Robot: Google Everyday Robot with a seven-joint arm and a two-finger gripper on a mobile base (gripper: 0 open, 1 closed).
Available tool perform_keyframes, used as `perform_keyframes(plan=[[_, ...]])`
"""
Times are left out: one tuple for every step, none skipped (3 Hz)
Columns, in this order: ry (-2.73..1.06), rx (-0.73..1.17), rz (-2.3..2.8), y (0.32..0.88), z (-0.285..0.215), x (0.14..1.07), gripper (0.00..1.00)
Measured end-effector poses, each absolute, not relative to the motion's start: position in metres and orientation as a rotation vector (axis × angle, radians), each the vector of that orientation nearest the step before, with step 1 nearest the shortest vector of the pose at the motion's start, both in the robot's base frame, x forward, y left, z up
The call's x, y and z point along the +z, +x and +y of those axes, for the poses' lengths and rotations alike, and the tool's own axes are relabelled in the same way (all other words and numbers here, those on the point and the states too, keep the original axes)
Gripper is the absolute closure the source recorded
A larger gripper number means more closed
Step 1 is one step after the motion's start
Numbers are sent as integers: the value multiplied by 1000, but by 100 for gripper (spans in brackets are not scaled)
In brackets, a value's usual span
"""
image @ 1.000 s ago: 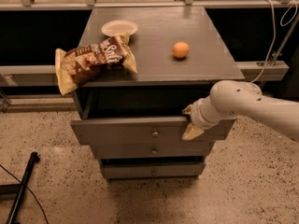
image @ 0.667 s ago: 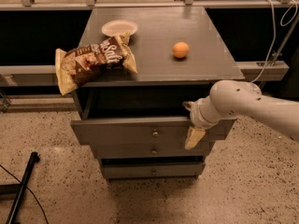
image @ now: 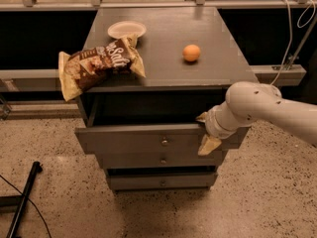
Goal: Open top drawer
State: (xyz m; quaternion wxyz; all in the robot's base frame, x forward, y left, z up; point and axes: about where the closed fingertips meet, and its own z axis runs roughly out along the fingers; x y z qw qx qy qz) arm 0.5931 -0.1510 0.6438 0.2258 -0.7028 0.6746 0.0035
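At the front of the grey cabinet (image: 163,48), just under its top, the top drawer (image: 129,139) stands pulled part of the way out, so that a dark gap shows between its front and the cabinet body. Its front is a wide, flat grey panel, plain but for one small round metal knob (image: 164,142) at the centre, and it juts forward past the two fronts below. The gripper (image: 204,131) is at the right end of this front, on the end of the white arm (image: 267,108) that reaches in from the right. Its two cream fingers (image: 209,145) are spread apart, one tip up at the top edge of the drawer front and the other hanging down across its face toward the drawer below; whether either one presses on the panel cannot be told. The gripper is well to the right of the knob and does not touch it. Below are the middle drawer (image: 133,161) and the bottom drawer (image: 133,182), each with a like knob. On the cabinet top a brown and yellow chip bag (image: 99,66) lies at the front left and overhangs that edge above the open drawer's left end, a small white plate (image: 127,29) sits just behind it, and an orange (image: 191,52) lies well apart to the right. A black pole (image: 22,202) lies on the speckled floor (image: 257,197) at lower left.
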Motion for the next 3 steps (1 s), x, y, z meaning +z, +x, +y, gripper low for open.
perform_keyframes(plan=[[-1990, 31, 1839, 578, -147, 658, 46], [-2050, 50, 1815, 564, -139, 668, 56], [-2089, 73, 1801, 548, -133, 674, 68]])
